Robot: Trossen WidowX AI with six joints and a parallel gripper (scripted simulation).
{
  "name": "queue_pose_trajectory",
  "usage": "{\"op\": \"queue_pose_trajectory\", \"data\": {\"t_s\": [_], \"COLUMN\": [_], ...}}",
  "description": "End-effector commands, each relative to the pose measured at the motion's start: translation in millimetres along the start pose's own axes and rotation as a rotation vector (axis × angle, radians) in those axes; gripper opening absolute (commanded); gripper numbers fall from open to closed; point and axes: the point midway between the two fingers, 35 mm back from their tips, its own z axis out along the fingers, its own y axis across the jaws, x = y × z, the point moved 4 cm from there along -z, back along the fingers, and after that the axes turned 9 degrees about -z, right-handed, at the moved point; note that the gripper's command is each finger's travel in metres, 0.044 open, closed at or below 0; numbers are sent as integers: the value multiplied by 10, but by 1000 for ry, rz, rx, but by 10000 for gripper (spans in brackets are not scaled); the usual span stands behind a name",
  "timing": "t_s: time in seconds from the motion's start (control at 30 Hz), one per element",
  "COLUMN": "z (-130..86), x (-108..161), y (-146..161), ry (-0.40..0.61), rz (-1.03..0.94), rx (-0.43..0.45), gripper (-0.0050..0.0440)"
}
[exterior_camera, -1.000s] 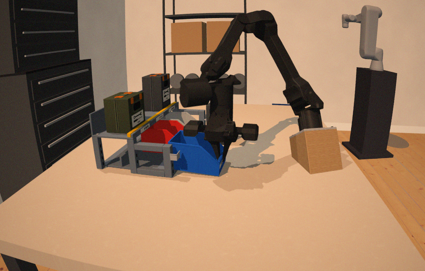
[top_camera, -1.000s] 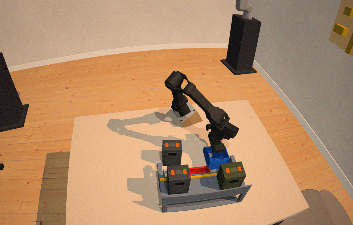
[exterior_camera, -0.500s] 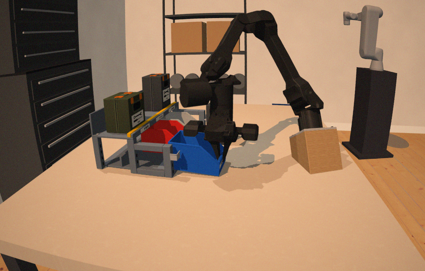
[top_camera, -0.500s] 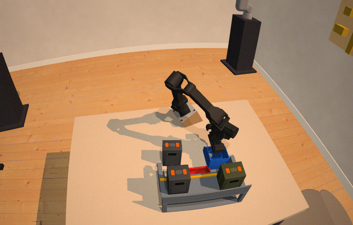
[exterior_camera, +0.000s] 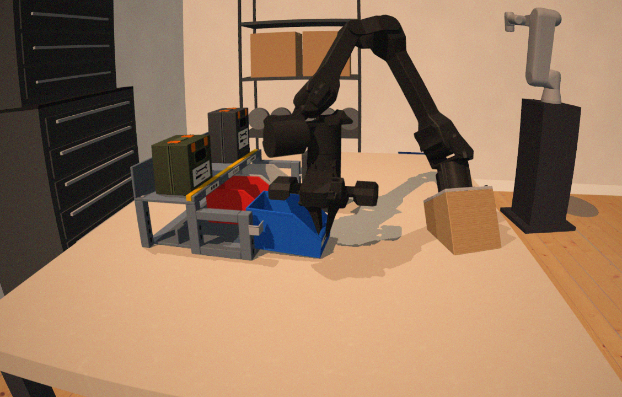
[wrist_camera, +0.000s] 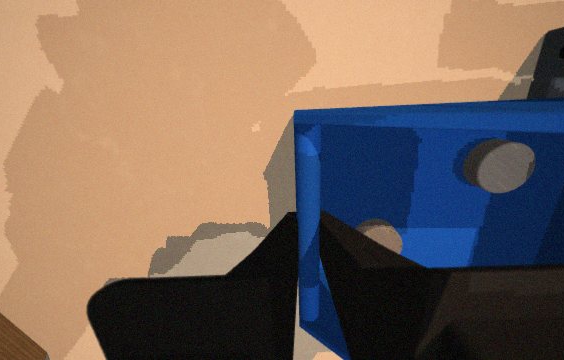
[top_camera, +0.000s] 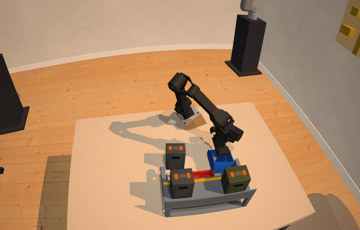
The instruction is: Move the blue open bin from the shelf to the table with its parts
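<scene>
The tan table (top_camera: 104, 200) fills the lower middle of the top view, and a grey shelf unit (top_camera: 209, 197) stands on it toward the lower right of its surface. Just above the shelf's left end a dark grey case (top_camera: 175, 156) with orange latches stands directly on the table top, and near the table's upper edge sits the wooden wedge block (top_camera: 197, 121) that carries the arm's foot. In the exterior view the blue open bin (exterior_camera: 283, 229) sits low at the shelf's front corner, near centre frame, though whether its base touches the table top cannot be told.
</scene>
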Motion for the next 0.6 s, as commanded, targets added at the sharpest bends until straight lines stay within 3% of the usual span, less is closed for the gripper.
{"op": "queue_pose_trajectory", "data": {"t_s": [0.0,0.4,0.43,0.57], "z": [-20,-20,-35,-35], "x": [4,4,2,2], "y": [-11,-11,-28,-28], "ry": [-10,-10,-7,-7], "rz": [2,2,7,7], "rx": [2,2,12,12], "gripper": [0,0,150,150]}}
